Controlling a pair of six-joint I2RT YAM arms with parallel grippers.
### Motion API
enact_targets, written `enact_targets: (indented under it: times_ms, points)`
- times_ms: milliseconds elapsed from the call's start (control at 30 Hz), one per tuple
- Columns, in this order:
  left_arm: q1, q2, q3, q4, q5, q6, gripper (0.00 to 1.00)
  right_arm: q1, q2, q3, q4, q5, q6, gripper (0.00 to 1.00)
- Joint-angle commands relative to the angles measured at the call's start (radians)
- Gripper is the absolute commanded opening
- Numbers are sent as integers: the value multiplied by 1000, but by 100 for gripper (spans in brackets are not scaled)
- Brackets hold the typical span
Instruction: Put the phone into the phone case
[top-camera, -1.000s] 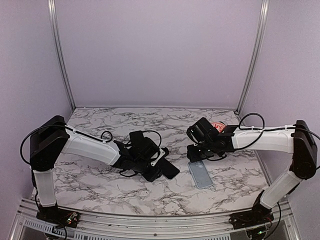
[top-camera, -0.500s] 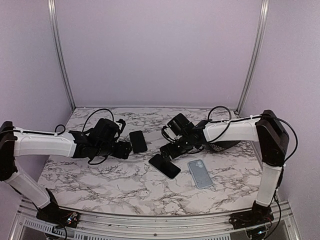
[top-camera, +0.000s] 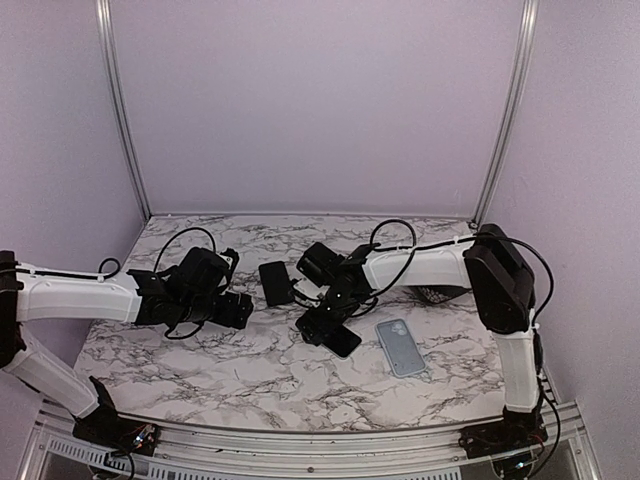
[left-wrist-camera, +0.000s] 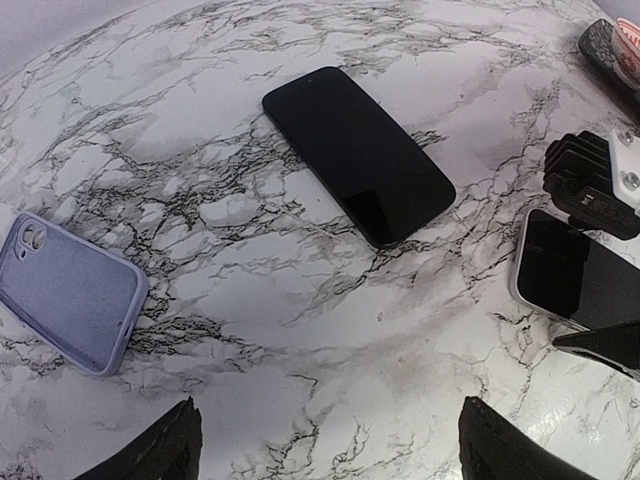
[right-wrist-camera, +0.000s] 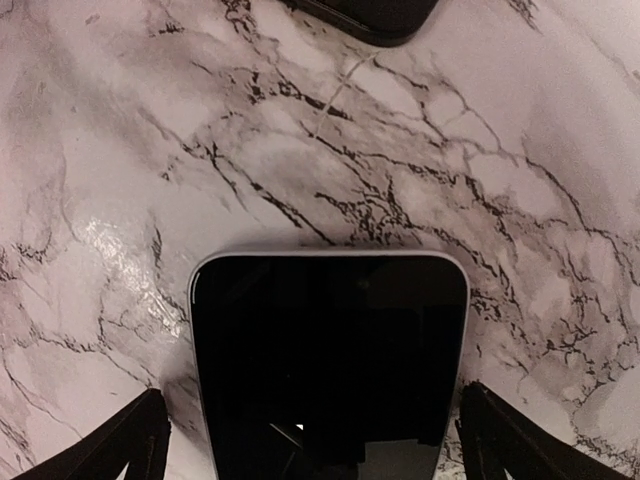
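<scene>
A dark phone with a pale rim (top-camera: 338, 337) (right-wrist-camera: 330, 350) lies flat on the marble table. My right gripper (top-camera: 322, 318) (right-wrist-camera: 325, 450) stands open over its far left end, one finger on each side of it and neither touching it. A second, all-black phone (top-camera: 275, 282) (left-wrist-camera: 358, 155) lies flat further back and to the left. The light-blue phone case (top-camera: 400, 347) (left-wrist-camera: 65, 295) lies to the right of the rimmed phone, with its camera cut-out showing. My left gripper (top-camera: 238, 308) (left-wrist-camera: 330, 455) is open over bare marble, left of both phones.
A dark round dish with something red in it (left-wrist-camera: 615, 40) sits at the back right, partly hidden under the right arm (top-camera: 430, 265). Cables loop above both arms. The walls close in on the left and right, and a rail (top-camera: 300, 440) runs along the table's front edge.
My left arm has swung left, away from the phones, and its jaws have opened. My right gripper has moved left from beside the case to over the rimmed phone and has opened wide.
</scene>
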Motion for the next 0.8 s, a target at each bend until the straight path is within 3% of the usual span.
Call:
enact_targets:
  times_ms: [0, 300, 633, 700, 767]
  points:
    - [-2, 18, -5, -26, -3, -6, 90, 8, 36, 73, -181, 43, 19, 99]
    - [-2, 23, -4, -26, 0, -4, 90, 9, 88, 150, -290, -57, 13, 82]
    - [-2, 42, -1, -24, 6, -4, 90, 24, 100, 160, -346, 27, 15, 87]
    - [-3, 47, -1, -24, 6, -4, 90, 26, 107, 162, -333, 17, 9, 80]
    - [-3, 50, -3, -25, 8, -6, 90, 26, 123, 172, -333, 15, 7, 65]
